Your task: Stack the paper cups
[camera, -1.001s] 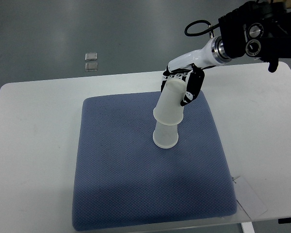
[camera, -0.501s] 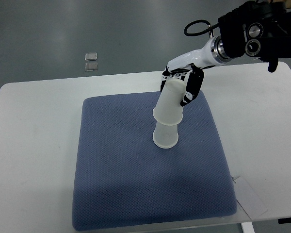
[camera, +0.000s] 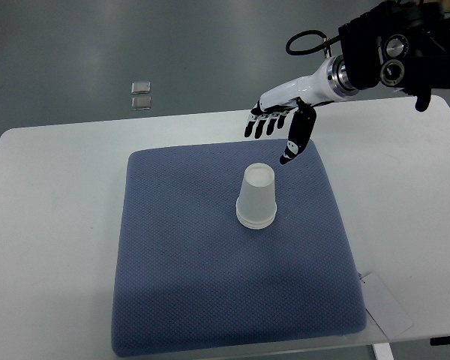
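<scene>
Two translucent white paper cups [camera: 256, 197] stand upside down, one nested over the other, near the middle of the blue mat [camera: 180, 285]. My right hand [camera: 276, 136] hovers above and behind the stack, apart from it. Its black-tipped fingers are spread and hold nothing. The right arm [camera: 315, 83] comes in from the upper right. The left arm is out of view.
The mat lies on a white table [camera: 52, 225]. Two small clear squares [camera: 141, 94] sit on the grey floor beyond the table's far edge. A white card [camera: 386, 304] lies at the mat's front right corner.
The right hand let go of the upper cup. That cup, tilted before, has dropped down over the lower one and stands straight. The fingers have spread open.
</scene>
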Robot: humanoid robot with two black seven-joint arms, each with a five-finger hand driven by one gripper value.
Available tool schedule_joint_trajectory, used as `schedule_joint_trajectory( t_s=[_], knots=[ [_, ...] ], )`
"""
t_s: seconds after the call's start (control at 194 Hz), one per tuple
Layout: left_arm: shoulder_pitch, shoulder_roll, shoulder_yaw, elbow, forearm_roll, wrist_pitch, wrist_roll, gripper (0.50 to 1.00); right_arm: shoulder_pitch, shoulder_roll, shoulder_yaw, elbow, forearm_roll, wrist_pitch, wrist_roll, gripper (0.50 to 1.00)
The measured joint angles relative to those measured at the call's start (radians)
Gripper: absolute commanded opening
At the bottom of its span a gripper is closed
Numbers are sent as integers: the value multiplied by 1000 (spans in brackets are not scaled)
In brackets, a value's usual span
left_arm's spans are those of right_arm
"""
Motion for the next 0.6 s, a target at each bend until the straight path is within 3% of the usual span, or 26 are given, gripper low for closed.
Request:
schedule_joint_trajectory(
  t_s=[0.439,0.599],
  knots=[
    [0,0,-1,0,0,0,0,1000,5,-33,10,-6,4,-1,2,834],
    [0,0,-1,0,1,0,0,1000,-75,-72,79,-49,30,-29,4,834]
  ],
)
